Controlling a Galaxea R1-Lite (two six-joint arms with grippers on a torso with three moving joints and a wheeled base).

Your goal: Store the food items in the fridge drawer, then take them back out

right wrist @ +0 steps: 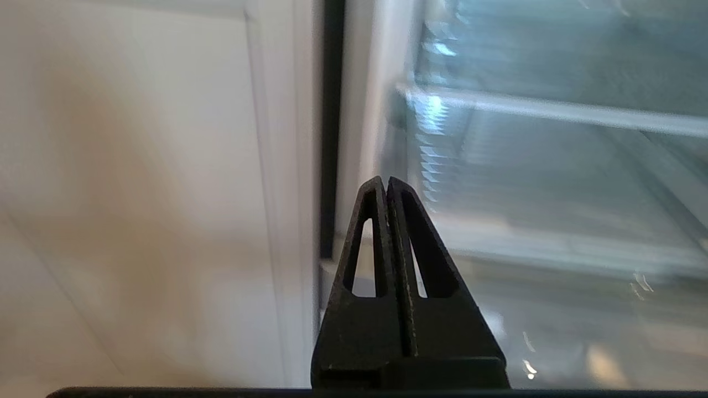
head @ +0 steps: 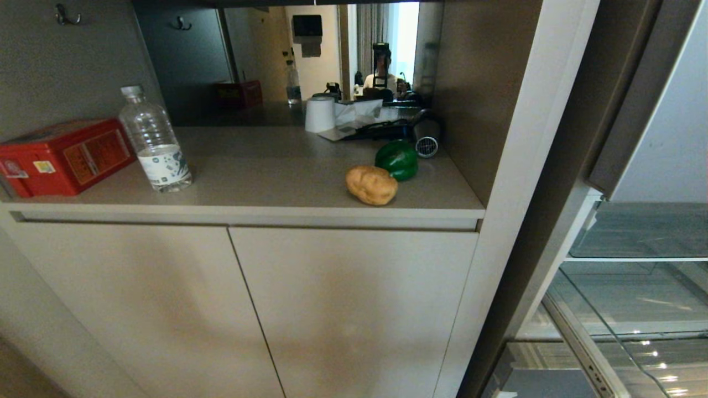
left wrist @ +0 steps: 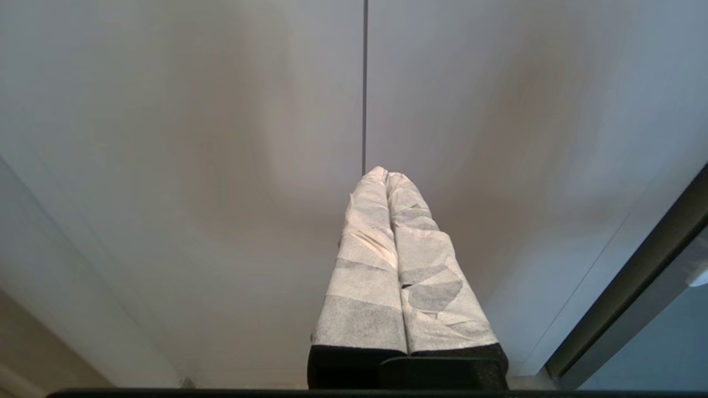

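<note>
A tan potato (head: 371,185) lay on the beige counter (head: 265,177) right of the head view's centre, and a dark green pepper (head: 397,160) sat just behind it toward the upper right, close enough that the two seemed to touch. At the left of the frame a clear water bottle (head: 155,141) stood upright beside a red box (head: 63,156). Toward the back of the counter were a white cup (head: 320,114) and a black hair dryer (head: 420,135), in front of a mirror. Two closed cupboard doors (head: 249,309) filled the lower middle of the frame.

In the lower right corner, the open fridge showed glass shelves and the see-through drawer (head: 625,342) with its pale rail; nothing could be seen lying in it.

Neither arm appeared in the head view. In its own wrist view the left gripper (left wrist: 386,176), its fingers wrapped in white tape, was clenched on nothing before the seam between the cupboard doors. The right gripper (right wrist: 385,180) was likewise pressed together and empty, pointing at the fridge's edge beside the drawer.
</note>
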